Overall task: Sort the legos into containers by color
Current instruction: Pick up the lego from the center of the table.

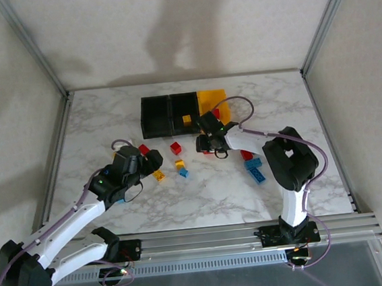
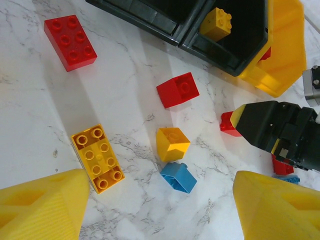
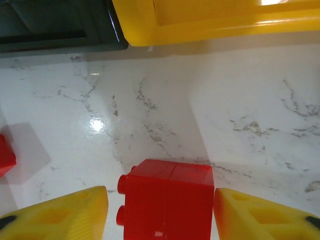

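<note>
Overhead, the containers (image 1: 166, 97) sat at twelve o'clock on the table (image 1: 203, 202), two black and one yellow, with a yellow brick (image 1: 187, 120) in the middle one. At six o'clock from the yellow bin (image 1: 207, 99), the right gripper (image 3: 161, 200) stood narrowly parted around a red brick (image 3: 167, 205), a sliver of table showing beside one finger. The left gripper (image 2: 161, 175), at eight o'clock from the bins, gaped wide over loose legos (image 2: 172, 144); a yellow rectangular brick (image 2: 97, 157) lay by one finger.
</note>
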You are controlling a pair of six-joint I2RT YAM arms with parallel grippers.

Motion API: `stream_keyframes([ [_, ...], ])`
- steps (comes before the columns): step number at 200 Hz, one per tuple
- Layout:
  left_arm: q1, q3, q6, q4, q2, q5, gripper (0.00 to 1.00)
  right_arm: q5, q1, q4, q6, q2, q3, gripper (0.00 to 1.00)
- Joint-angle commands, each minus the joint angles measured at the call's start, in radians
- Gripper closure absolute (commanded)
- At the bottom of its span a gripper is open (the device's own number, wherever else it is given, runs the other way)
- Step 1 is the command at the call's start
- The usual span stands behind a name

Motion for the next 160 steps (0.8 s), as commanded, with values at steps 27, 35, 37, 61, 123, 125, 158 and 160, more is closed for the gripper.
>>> stream_keyframes([
  [27,0.001,-0.004,-0.015,0.023,0.006,-0.011,0.25,0.009,0.012,-0.03,-0.001,0.021,0.023,0.58],
  [35,0.001,-0.005,-0.018,0.026,0.008,-0.01,0.25,0.012,0.012,-0.033,-0.004,0.015,0.02,0.61],
  [37,0.001,-0.005,-0.018,0.026,0.01,-0.009,0.25,0.013,0.012,-0.032,-0.005,0.013,0.021,0.61],
  [61,0.0,-0.009,-0.024,0.041,0.015,-0.005,0.25,0.034,0.012,-0.053,-0.02,-0.025,0.03,0.64],
  [123,0.001,0.001,-0.03,0.089,0.026,0.015,0.24,0.082,-0.036,-0.142,-0.091,-0.108,0.141,0.65],
  [125,0.001,0.001,-0.03,0.091,0.026,0.015,0.24,0.082,-0.038,-0.144,-0.094,-0.109,0.145,0.65],
  [158,-0.001,0.023,-0.031,0.112,0.047,0.027,0.24,0.077,-0.086,-0.162,-0.122,-0.1,0.212,0.65],
  [160,-0.001,0.024,-0.03,0.112,0.048,0.028,0.24,0.077,-0.089,-0.163,-0.124,-0.099,0.218,0.65],
])
